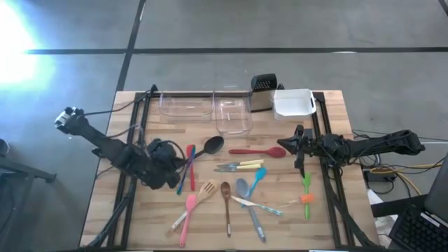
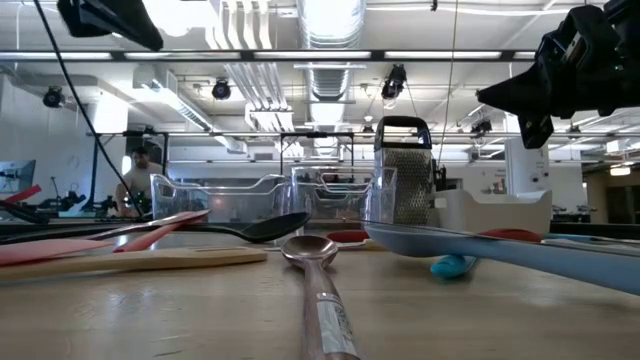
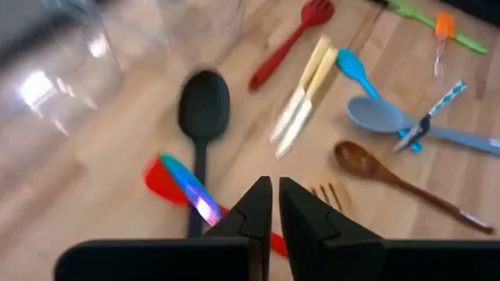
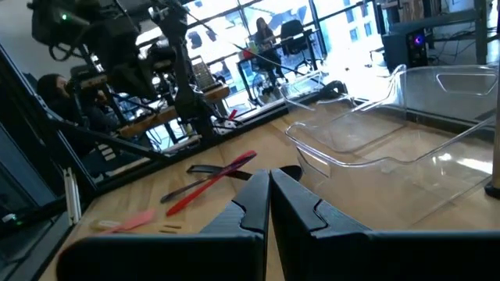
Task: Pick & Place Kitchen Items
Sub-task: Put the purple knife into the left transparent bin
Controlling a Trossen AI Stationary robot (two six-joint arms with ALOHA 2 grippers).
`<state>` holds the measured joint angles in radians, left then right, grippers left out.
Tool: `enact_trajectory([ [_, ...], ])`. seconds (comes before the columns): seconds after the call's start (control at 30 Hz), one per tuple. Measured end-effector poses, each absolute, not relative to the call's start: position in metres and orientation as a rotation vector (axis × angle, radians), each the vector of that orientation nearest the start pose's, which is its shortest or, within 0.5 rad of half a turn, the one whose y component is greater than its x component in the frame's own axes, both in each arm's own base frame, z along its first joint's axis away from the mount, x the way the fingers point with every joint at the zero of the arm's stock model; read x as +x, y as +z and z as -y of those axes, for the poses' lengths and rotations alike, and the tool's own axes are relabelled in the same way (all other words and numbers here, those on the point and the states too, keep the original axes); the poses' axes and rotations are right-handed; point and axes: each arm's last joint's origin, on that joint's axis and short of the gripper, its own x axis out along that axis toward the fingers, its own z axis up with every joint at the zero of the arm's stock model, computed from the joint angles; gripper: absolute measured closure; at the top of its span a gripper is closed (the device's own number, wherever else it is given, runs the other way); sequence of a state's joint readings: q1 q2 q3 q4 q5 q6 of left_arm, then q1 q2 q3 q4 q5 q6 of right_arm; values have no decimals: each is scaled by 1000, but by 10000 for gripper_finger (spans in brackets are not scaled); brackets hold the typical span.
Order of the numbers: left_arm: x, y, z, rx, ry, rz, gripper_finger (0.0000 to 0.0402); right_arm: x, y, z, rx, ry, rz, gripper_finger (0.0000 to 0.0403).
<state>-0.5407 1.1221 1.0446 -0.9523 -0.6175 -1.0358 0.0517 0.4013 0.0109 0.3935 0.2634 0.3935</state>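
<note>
The kitchen items lie scattered flat on the wooden table [image 1: 140, 217]. They include a black ladle [image 1: 208, 148], red [image 1: 192, 164] and blue [image 1: 183, 176] spatulas, a red spoon [image 1: 257, 151], yellow-handled knives [image 1: 238, 166], wooden spoons [image 1: 226, 201], a pink spatula [image 1: 187, 217], a grey spoon [image 1: 248, 204] and green-orange tools [image 1: 306, 192]. My left gripper [image 3: 275, 204] hovers shut above the red spatula [image 3: 168, 183] and the ladle's handle [image 3: 195, 195], holding nothing. My right gripper [image 4: 269, 187] is shut and level above the table's right side [image 1: 292, 144], also holding nothing.
Two clear tubs [image 1: 185, 105] [image 1: 232, 115], a steel grater [image 1: 262, 91] and a white tub [image 1: 294, 103] stand along the far edge. Black frame rails [image 1: 136, 133] [image 1: 323, 126] run along both sides of the table. A person [image 2: 140, 180] shows in the room behind.
</note>
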Motion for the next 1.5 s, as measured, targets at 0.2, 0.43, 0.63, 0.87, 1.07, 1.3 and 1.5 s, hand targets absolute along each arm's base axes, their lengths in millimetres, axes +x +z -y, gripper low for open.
enact_trajectory([
  [0.2, 188, 286, 96, -451, 529, -845, 318, 122, 169, 1, 392, -208, 44, 394],
  [0.43, 193, 281, 98, -449, 536, -868, 235, 122, 169, 1, 392, -209, 44, 394],
  [0.63, 194, 280, 98, -459, 539, -865, 217, 122, 169, 1, 392, -209, 44, 394],
  [0.87, 196, 282, 99, -461, 503, -860, 223, 122, 169, 1, 392, -209, 44, 394],
  [1.07, 196, 261, 91, -621, 510, -1014, 223, 122, 169, 1, 392, -209, 43, 394],
  [1.3, 204, 246, 79, -721, 541, -1014, 223, 122, 169, 1, 391, -209, 40, 394],
  [1.5, 217, 233, 75, -701, 544, -1053, 225, 122, 165, 1, 385, -216, 4, 394],
])
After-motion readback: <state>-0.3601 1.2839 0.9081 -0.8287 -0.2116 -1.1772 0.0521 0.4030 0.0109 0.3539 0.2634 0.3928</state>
